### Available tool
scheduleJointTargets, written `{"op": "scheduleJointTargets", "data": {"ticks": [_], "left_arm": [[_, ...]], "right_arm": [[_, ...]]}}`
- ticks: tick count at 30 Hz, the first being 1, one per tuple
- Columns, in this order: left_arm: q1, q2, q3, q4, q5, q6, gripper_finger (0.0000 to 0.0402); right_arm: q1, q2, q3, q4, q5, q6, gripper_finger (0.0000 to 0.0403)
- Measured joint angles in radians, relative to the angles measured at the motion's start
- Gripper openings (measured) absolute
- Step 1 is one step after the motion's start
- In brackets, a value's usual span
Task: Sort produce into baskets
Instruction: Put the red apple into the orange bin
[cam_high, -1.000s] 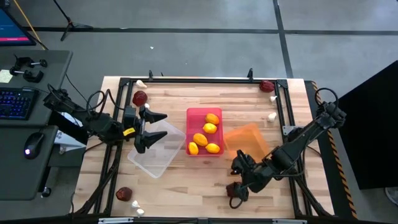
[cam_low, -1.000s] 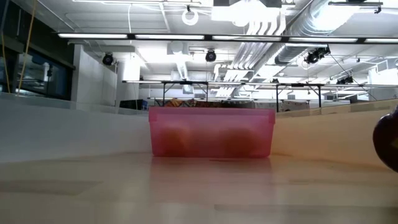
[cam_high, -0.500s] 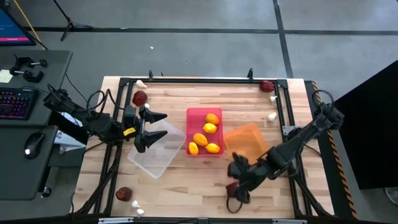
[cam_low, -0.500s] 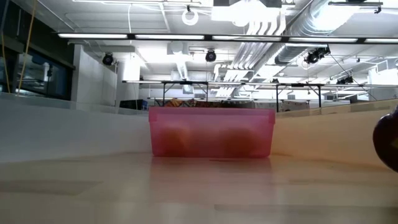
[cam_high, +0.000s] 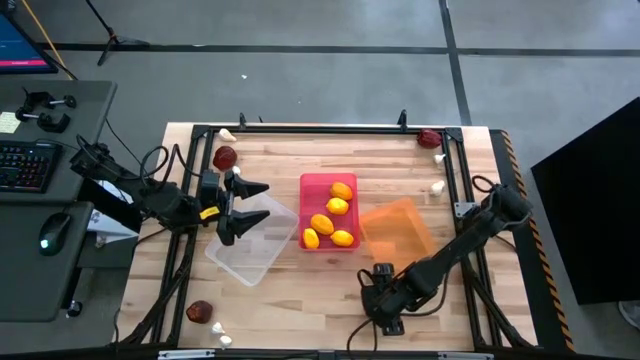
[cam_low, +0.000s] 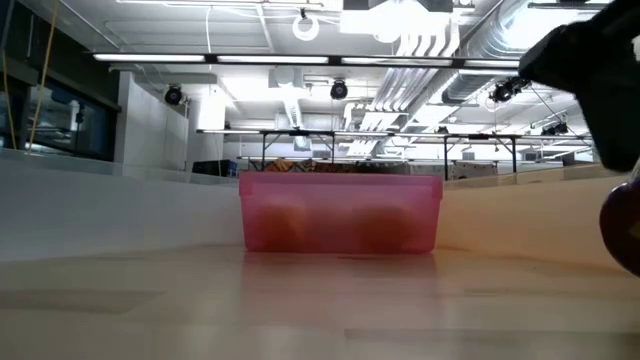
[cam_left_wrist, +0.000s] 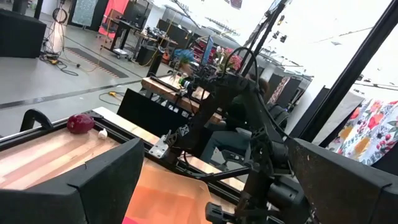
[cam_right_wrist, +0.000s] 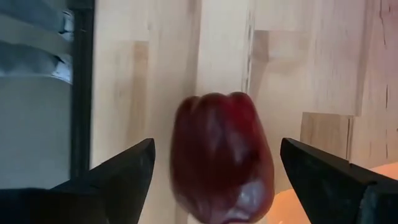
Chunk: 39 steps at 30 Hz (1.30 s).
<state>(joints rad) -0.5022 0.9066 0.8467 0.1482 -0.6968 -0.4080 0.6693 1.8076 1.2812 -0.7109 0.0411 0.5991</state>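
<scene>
The right gripper (cam_right_wrist: 211, 180) has its fingers wide apart, with a dark red fruit (cam_right_wrist: 222, 155) between them, not touching. The left gripper (cam_high: 232, 208) is also open wide and holds nothing.

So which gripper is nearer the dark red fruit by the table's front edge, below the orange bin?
The right. The right gripper hangs directly over that dark red fruit, fingers open on either side. The left gripper is across the table, over the clear bin.

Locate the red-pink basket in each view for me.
High: red-pink basket at table centre, holding yellow fruits.
Low: picture centre, its end wall facing the camera.
Left wrist: cannot tell.
Right wrist: not in it.
Landmark: orange basket beside it, also seen in the left wrist view.
</scene>
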Motion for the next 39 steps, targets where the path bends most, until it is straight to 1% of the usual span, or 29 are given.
{"op": "scheduleJointTargets", "data": {"ticks": [6,12,17,20,25,26,29,32,36,39], "left_arm": [[0.0,0.0,0.0,-0.015,0.0,-0.001,0.0387],[0.0,0.0,0.0,-0.017,0.0,-0.005,0.0387],[0.0,0.0,0.0,-0.017,0.0,-0.008,0.0387],[0.0,0.0,0.0,-0.017,0.0,-0.008,0.0387],[0.0,0.0,0.0,-0.017,0.001,-0.008,0.0387],[0.0,0.0,0.0,-0.016,0.001,-0.008,0.0387],[0.0,-0.001,0.0,-0.016,0.008,-0.01,0.0387],[0.0,-0.005,0.0,-0.014,0.013,-0.009,0.0387],[0.0,-0.004,0.0,-0.016,0.013,-0.009,0.0387],[0.0,-0.005,0.0,-0.016,0.013,-0.009,0.0387]], "right_arm": [[0.0,0.046,0.0,0.004,0.002,-0.041,0.0337],[0.0,0.085,0.0,0.005,-0.001,-0.04,0.0337],[0.0,0.091,0.0,0.014,0.0,-0.042,0.0333],[0.0,0.091,0.001,0.017,0.008,-0.02,0.0311],[0.0,0.087,0.008,0.035,0.002,0.031,0.024],[-0.001,0.082,0.01,0.033,-0.013,0.046,0.0236],[-0.011,0.059,0.053,0.0,-0.043,0.054,0.0236],[-0.022,0.017,0.109,-0.066,-0.033,0.027,0.0236],[-0.035,-0.04,0.181,-0.223,0.038,0.037,0.0236],[-0.034,-0.104,0.2,-0.382,0.144,0.096,0.0247]]}}
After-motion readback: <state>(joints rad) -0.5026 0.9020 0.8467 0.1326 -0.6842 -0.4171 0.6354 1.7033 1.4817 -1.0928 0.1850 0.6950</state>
